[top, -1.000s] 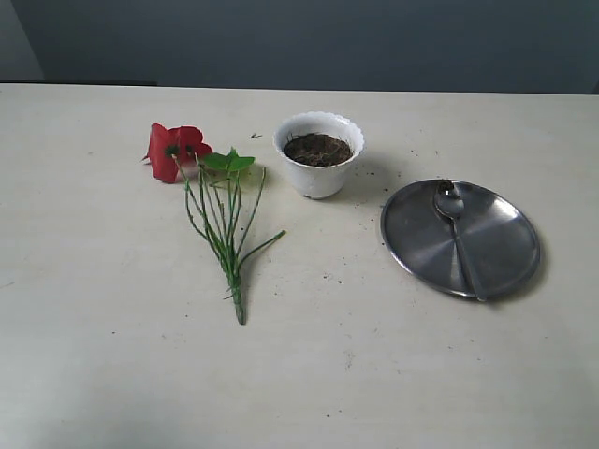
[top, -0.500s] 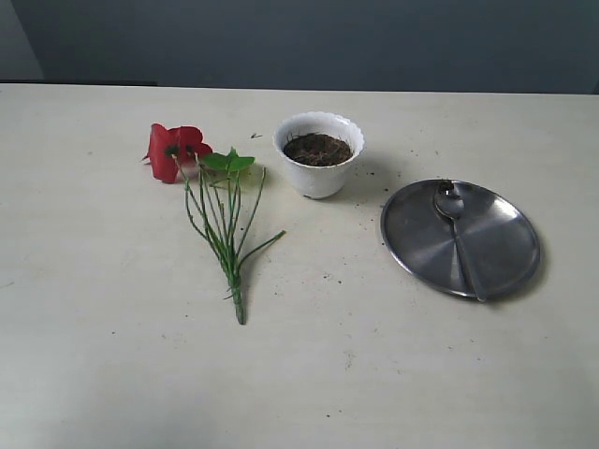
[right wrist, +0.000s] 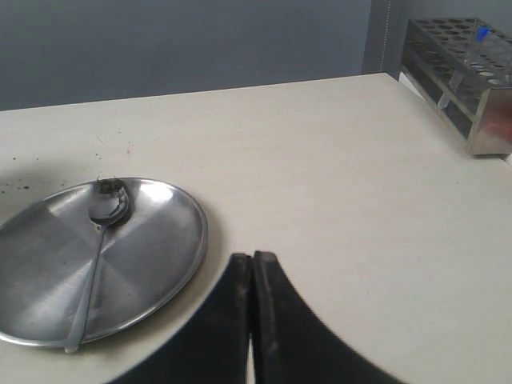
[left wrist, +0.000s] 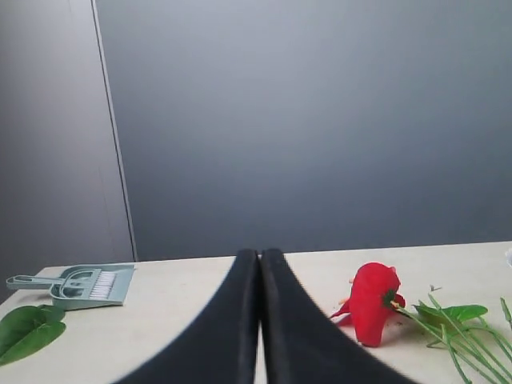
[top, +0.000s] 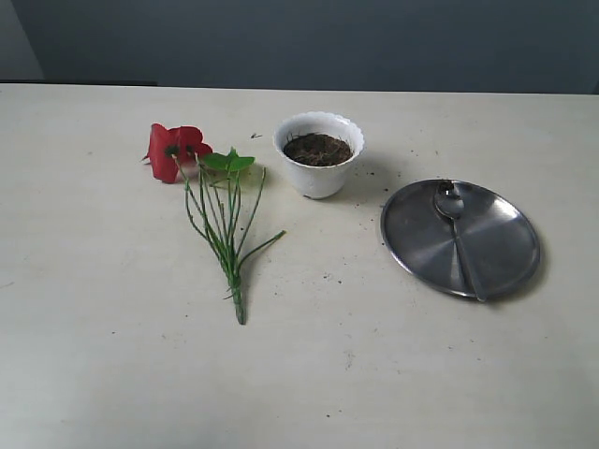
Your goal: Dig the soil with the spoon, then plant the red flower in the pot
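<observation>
The spoon [right wrist: 94, 248] lies flat on the round steel plate [right wrist: 178, 240], ahead of the right gripper [right wrist: 253, 258] and off to one side of its line. Its handle end is nearer to the fingers and its bowl farther off. That gripper has its jaws pressed together with nothing between them, so it must open before anything happens. The left gripper [left wrist: 260, 254] is likewise closed and empty, and the red flower [left wrist: 374, 302] lies on the table just ahead of it, stems trailing away.

Now, handling. I judge the spoon light, stiff and slick: polished steel on polished steel, apt to skate or spin if nudged from one side. The thin handle sits low against the plate, leaving little to get under. A pinch across the handle near its middle or its near end looks best, as it keeps the bowl free for digging. Bits of dirt cling to the bowl.

The pot [top: 318, 178] stands beyond the plate, away from the right gripper, with the soil [top: 317, 148] sitting just below its rim. The pot looks light enough to tip under a hard scoop. The flower is soft, so hold it by the bundled stems, not the petals.
</observation>
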